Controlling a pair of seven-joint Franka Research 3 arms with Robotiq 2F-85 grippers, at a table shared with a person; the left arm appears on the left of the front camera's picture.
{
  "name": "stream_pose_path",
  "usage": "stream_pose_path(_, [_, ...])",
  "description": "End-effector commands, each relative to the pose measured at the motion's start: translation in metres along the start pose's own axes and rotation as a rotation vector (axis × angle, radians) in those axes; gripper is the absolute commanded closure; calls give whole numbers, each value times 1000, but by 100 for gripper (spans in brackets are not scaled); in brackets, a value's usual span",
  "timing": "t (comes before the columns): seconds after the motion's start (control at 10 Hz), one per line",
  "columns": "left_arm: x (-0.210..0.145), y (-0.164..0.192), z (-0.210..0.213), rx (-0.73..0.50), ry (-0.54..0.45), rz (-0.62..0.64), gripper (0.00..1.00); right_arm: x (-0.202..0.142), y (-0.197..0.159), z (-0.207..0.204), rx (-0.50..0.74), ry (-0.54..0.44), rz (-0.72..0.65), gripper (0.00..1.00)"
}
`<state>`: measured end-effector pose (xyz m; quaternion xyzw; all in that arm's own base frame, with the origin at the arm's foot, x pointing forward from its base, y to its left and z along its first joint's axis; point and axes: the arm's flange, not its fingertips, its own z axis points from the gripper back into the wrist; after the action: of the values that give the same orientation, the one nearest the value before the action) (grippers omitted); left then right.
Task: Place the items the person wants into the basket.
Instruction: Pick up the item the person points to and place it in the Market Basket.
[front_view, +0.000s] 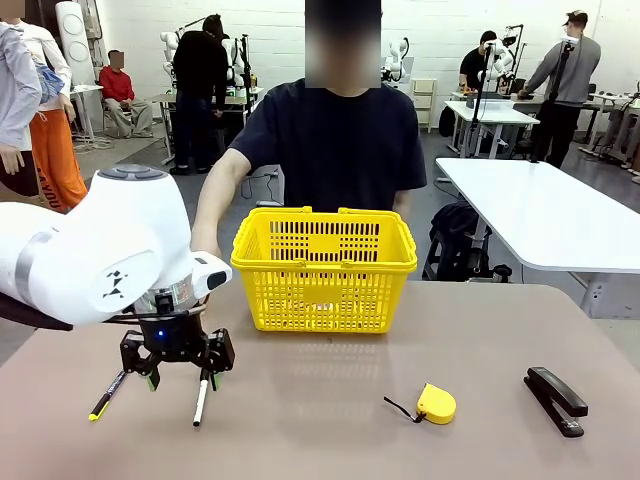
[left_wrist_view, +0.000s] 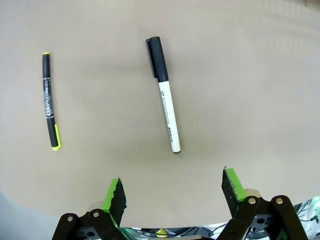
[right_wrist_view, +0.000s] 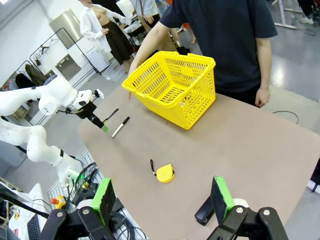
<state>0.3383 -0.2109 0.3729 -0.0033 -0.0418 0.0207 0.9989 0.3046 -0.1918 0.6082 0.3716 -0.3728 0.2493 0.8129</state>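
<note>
Left wrist view: the left gripper (left_wrist_view: 173, 187) is seen with its green-padded fingers spread wide and nothing held between them, above the grey-brown table top (left_wrist_view: 260, 75).
Marker: a slim white marker with a black cap (left_wrist_view: 166, 97) is laid flat on the table just ahead of the gap between the fingers. It is not touched, and its cap end is turned away from the gripper.
Pen: a thin black pen with a yellow end (left_wrist_view: 50, 100) is laid flat, roughly parallel to the marker and well apart from it.
Front view: the left gripper is pointed down, low over the near part of the table at the robot's left, with the marker beside one finger and the pen beside the other.
Right gripper (right_wrist_view: 162, 195): the fingers are held wide apart and empty, high above the table.
Tape measure: a rounded yellow tape measure with a black strap (front_view: 436, 403) is set on the table toward the robot's right.
Stapler: a black stapler (front_view: 555, 400) is laid farther right, apart from the tape measure.
Basket: a bright yellow plastic basket with slotted sides (front_view: 325, 270) is stood upright at the far middle of the table, well apart from marker and pen.
Person: a person in a dark short-sleeved T-shirt (front_view: 330, 140) is stood directly behind the basket. One hand (front_view: 205, 240) is held by a basket corner, though contact cannot be told.
</note>
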Motion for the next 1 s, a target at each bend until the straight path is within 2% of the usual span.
stream_pose_path(0.0, [6,1,-31,16,37,53,0,2,-1,-1,18,-27,12,0])
stream_pose_path(0.2, [23,0,-45,6,75,70,0,2,-1,-1,18,-27,12,0])
stream_pose_path(0.9, [38,-8,-53,-4,59,76,0,2,-1,-1,18,-27,12,0])
